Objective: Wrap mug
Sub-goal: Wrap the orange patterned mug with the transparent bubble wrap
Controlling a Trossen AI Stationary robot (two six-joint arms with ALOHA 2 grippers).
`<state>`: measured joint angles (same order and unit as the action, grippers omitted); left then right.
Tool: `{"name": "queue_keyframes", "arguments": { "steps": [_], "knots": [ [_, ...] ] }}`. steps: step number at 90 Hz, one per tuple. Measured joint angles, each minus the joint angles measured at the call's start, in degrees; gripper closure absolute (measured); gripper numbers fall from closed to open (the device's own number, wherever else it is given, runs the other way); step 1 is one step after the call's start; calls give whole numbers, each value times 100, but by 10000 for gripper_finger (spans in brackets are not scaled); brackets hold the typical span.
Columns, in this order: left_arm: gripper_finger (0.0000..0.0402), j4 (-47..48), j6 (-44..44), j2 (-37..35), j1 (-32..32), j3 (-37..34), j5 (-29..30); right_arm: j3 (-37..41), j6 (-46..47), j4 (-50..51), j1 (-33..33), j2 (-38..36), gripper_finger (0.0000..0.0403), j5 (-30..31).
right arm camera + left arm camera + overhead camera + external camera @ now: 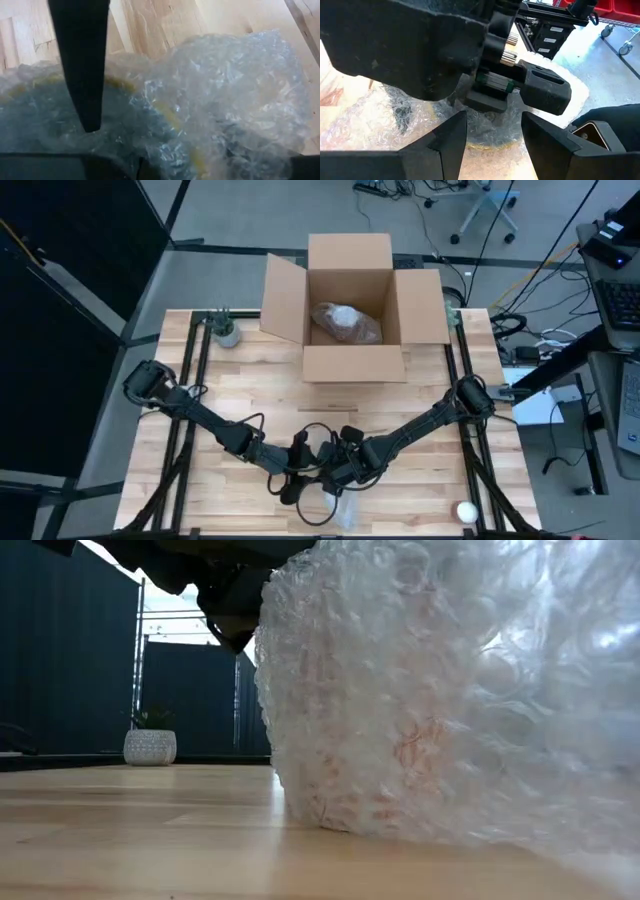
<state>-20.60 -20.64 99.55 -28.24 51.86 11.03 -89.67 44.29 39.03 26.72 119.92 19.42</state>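
Wooden bench (pixel 200 430) is carrying the bubble-wrapped mug (pixel 400 700) at its near edge; both grippers are crowding it, left gripper (pixel 492 130) parted, empty; right gripper (pixel 335 480) unreadable, presumably tucking wrap.

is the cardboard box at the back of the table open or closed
Open. In the high view the cardboard box has its flaps spread outward, and a bubble-wrapped bundle lies inside.

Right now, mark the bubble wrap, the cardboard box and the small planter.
bubble wrap (pixel 400 700): low view, front of the wrapped bundle standing on the table.
cardboard box (pixel 355 364): high view, near outer wall, below the opening.
small planter (pixel 150 747): low view, middle of the white pot's side.
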Motion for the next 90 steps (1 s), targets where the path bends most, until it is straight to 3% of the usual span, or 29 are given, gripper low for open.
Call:
{"name": "queue_keyframes", "arguments": {
  "steps": [90],
  "knots": [
    [223,-61,-31,-94,-5,0,-9,-4,-37,-9,7,0,216,-2]
  ]
}}
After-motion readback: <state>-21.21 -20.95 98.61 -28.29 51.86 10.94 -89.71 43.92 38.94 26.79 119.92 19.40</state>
